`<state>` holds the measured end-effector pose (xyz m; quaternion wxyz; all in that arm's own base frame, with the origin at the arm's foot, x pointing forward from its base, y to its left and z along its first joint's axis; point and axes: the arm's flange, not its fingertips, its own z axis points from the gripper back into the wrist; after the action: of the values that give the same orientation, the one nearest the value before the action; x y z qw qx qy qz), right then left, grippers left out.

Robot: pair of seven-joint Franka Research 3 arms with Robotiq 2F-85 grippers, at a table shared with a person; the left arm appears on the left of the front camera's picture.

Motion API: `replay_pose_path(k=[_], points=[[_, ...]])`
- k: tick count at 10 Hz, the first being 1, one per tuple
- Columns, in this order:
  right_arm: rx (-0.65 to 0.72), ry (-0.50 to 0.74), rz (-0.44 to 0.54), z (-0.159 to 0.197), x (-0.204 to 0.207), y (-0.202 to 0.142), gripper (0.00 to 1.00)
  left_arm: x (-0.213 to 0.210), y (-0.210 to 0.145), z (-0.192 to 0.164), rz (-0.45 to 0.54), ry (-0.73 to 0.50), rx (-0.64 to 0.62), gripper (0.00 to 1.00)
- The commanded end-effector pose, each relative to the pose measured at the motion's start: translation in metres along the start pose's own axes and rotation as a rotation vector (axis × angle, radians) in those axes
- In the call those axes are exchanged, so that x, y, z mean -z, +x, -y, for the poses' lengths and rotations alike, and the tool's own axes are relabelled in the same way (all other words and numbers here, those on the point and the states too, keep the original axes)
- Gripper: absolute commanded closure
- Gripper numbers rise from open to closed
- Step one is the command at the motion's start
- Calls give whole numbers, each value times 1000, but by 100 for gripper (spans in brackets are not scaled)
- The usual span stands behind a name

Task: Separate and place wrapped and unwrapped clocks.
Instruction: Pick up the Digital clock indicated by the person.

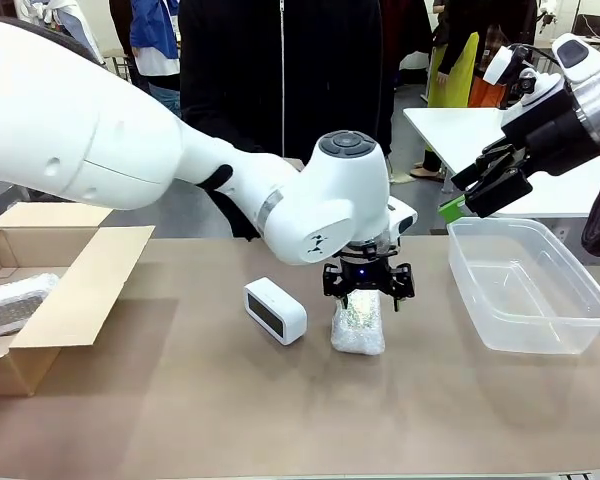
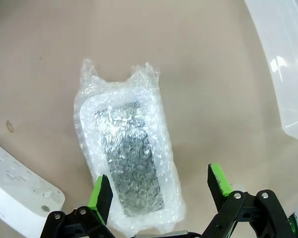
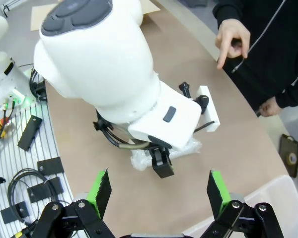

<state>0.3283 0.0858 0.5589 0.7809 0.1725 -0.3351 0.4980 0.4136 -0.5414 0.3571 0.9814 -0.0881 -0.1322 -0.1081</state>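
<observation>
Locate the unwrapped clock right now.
Front view: the unwrapped clock sits near the middle of the table, just left of the bubble-wrapped clock under the left gripper; the cardboard box is farther left.

Flat tan-brown surface (image 1: 180,410), matte, seen from front. Four things sit directly on it, L to R. Open cardboard box (image 1: 80,290) at L edge, flaps folded out. Unwrapped clock (image 1: 275,310) approx. centre: white rounded block w/ dark face, set at an angle. Wrapped clock (image 1: 358,332) just beside it on the R, not touching; lumpy clear bubble wrap, dark face showing up through it. Clear plastic tub (image 1: 540,340) at R side, well apart from both clocks.
</observation>
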Motion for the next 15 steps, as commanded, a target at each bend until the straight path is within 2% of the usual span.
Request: replay_pose_path(k=[1, 5, 7, 15], points=[[3, 20, 19, 1, 2, -1, 0, 8, 9, 10, 36, 85, -40, 0], [3, 20, 19, 1, 2, -1, 0, 0, 9, 8, 71, 133, -75, 0], [3, 20, 19, 1, 2, -1, 0, 7, 10, 5, 45, 168, -84, 0], [3, 20, 19, 1, 2, -1, 0, 42, 12, -13, -10, 131, -80, 0]])
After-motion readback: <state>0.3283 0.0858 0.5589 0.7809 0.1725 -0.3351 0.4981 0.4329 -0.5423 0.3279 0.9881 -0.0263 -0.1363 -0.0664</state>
